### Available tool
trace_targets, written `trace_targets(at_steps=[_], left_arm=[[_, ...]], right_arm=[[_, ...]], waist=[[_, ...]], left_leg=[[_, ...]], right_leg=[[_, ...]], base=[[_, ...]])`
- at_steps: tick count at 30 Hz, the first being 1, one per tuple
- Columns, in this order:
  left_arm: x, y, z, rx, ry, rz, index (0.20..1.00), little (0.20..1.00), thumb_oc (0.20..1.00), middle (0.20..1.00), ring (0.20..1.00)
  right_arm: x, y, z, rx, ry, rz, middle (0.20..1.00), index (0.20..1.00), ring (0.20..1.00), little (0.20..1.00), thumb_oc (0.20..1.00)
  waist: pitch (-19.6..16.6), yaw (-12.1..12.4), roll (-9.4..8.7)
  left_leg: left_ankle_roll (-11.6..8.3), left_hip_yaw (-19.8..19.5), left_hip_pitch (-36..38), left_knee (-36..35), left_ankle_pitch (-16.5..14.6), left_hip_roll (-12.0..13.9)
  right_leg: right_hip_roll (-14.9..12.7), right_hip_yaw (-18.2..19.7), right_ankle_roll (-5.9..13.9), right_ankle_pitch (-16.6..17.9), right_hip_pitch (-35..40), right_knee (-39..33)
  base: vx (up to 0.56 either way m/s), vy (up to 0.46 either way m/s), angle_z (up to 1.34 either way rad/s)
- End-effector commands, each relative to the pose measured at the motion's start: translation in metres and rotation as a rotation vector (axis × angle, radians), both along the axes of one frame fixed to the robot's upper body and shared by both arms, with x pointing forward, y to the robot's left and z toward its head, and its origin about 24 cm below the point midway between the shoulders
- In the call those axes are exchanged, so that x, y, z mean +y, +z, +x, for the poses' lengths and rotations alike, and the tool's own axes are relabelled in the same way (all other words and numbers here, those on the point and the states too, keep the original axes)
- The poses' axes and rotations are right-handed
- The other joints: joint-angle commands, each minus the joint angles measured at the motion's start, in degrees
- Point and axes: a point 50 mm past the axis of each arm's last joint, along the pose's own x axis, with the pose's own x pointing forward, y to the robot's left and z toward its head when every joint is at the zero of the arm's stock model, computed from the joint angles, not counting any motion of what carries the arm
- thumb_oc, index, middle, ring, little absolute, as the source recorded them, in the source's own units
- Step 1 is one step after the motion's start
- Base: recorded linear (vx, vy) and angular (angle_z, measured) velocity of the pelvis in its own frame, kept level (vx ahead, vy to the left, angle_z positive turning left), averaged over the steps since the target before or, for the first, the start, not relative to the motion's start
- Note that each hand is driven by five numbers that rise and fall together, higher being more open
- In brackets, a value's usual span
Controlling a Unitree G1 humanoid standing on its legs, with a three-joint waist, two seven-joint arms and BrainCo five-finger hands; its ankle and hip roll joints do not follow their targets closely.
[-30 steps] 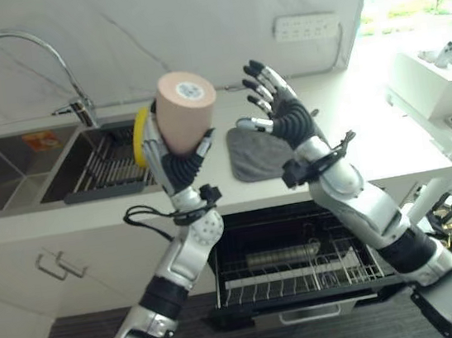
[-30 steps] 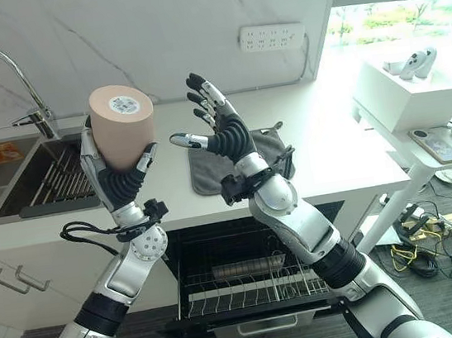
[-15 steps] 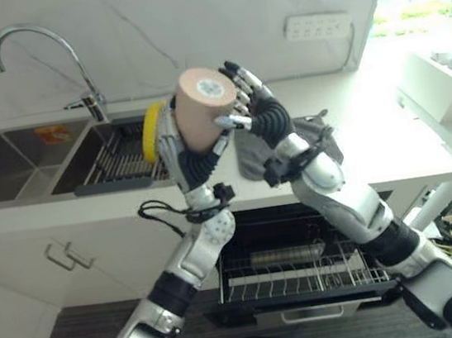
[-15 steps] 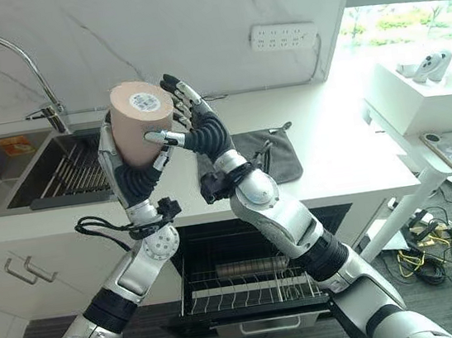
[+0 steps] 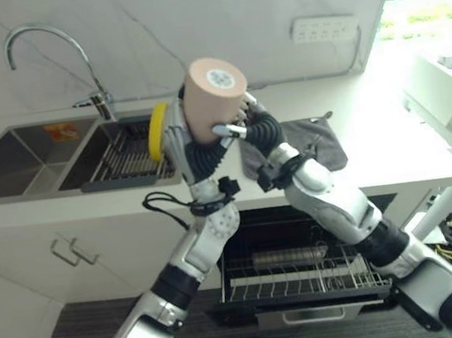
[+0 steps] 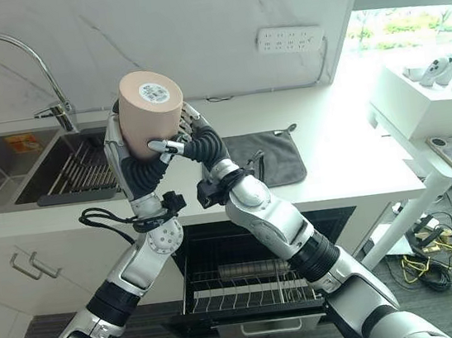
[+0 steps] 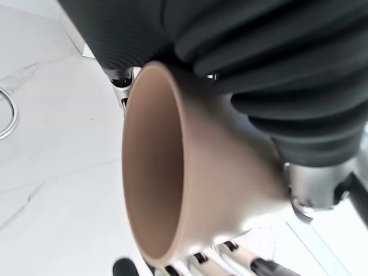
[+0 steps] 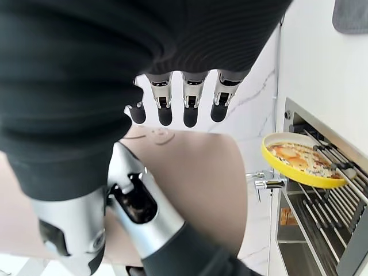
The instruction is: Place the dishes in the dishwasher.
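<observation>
A beige cup (image 5: 215, 95) is held up over the counter's front edge, bottom up and tilted. My left hand (image 5: 195, 156) is shut on it from below and behind, and the left wrist view shows the cup's open mouth (image 7: 152, 172). My right hand (image 6: 202, 145) is on the cup too, its thumb (image 6: 166, 146) across the front of the cup's wall and its fingers (image 8: 190, 106) over the far side. Below the counter, the dishwasher's lower rack (image 5: 298, 269) stands pulled out. A yellow plate (image 5: 157, 130) leans on edge in the sink's rack.
A double sink (image 5: 17, 163) with a curved tap (image 5: 51, 42) lies at the left, with a wire rack (image 5: 124, 153) in its right basin. A grey cloth (image 6: 270, 156) lies on the white counter (image 6: 351, 169) to the right. A white side table (image 6: 425, 97) stands at the far right.
My right hand has swung left in the air and come up, still open, against the cup that the left hand holds. The camera has shifted a little.
</observation>
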Motion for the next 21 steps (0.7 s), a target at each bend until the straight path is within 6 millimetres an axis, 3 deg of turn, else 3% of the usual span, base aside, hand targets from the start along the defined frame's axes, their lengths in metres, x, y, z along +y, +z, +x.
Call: trace_targets(at_steps=[1,14,21], left_arm=[[-0.024,0.032,0.008,-0.143,-0.097,0.086,0.2,0.2,0.2,0.2,0.2],[-0.023,0.009,0.008,-0.058,-0.109,0.085,0.2,0.2,0.2,0.2,0.2],[-0.028,0.007,0.005,-0.075,-0.13,0.102,0.2,0.2,0.2,0.2,0.2]], right_arm=[[0.009,0.05,0.005,-0.188,-0.024,0.049,1.0,1.0,1.0,1.0,1.0],[0.002,0.063,0.002,-0.258,-0.08,0.074,1.0,1.0,1.0,1.0,1.0],[0.007,0.069,0.003,-0.246,-0.06,0.099,1.0,1.0,1.0,1.0,1.0]], waist=[[-0.3,1.88,-3.1],[0.08,2.27,-3.11],[0.32,2.66,-3.14]], left_leg=[[-1.68,0.57,2.64,0.14,-7.31,1.58],[-1.32,0.58,2.67,0.14,-7.16,1.22],[-1.17,0.63,3.05,0.14,-7.15,1.01]], right_leg=[[-5.44,4.08,4.53,-5.01,1.93,0.22],[-5.59,4.19,4.38,-4.78,1.81,0.34],[-5.63,4.18,4.23,-4.71,1.76,0.5]], base=[[0.0,0.0,0.0],[0.0,0.0,0.0],[0.0,0.0,0.0]])
